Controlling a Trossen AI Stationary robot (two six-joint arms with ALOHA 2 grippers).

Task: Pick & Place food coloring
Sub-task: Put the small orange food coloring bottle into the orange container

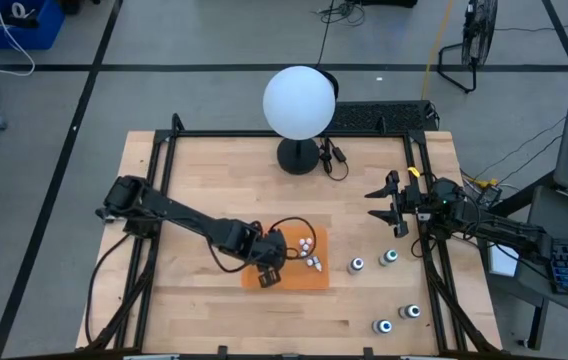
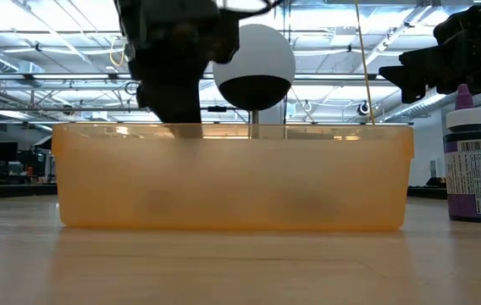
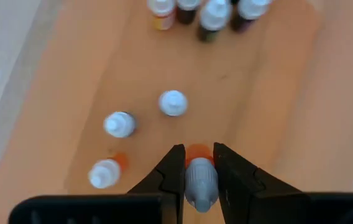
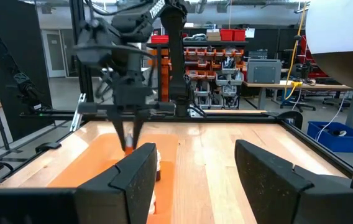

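Now I saw my left gripper [image 3: 200, 171] reaching down over the orange tray [image 1: 309, 277], pinching one food coloring bottle [image 3: 201, 180]. My right gripper [image 4: 195, 174] waited spread apart at the table's right edge.

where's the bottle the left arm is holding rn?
Held in the left gripper, the bottle hangs over the orange tray's left part in the high view, near the loose bottles inside.

Tiny white-capped food coloring bottles [image 3: 173, 103], upright
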